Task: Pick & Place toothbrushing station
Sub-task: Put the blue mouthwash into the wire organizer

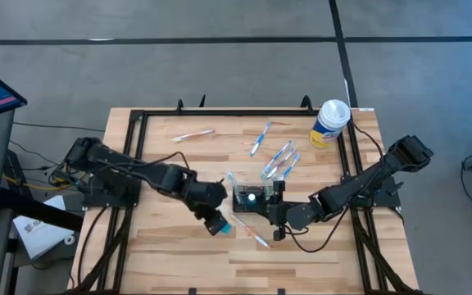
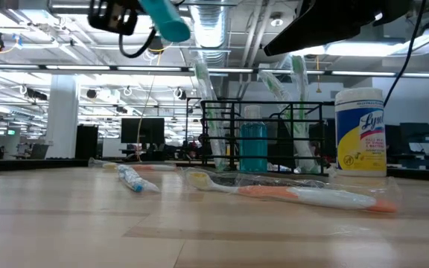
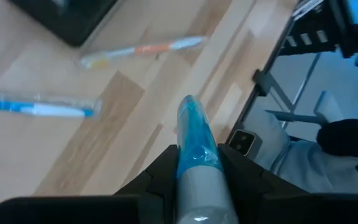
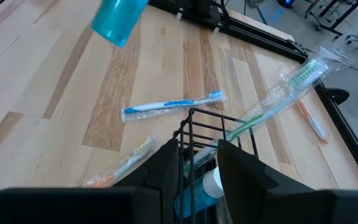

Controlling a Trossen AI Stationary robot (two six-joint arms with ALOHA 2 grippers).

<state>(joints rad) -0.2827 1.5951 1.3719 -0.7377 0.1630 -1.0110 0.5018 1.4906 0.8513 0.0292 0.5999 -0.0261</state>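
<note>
Jaws: left gripper (image 3: 197, 177) clamped on blue tube (image 3: 194, 134); right gripper (image 4: 197, 158) clamped on black wire station (image 4: 213, 134) rim. Canister (image 2: 360, 132) label reads "Lysol".

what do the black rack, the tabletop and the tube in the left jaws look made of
The black open-frame rack looks like thin metal wire with a matte coating: slim straight bars you can see through. The pale tabletop looks like wood planks, with visible grain and seams. The blue-and-white tube, clamped in the left gripper, looks like glossy plastic, possibly film-wrapped.
</note>
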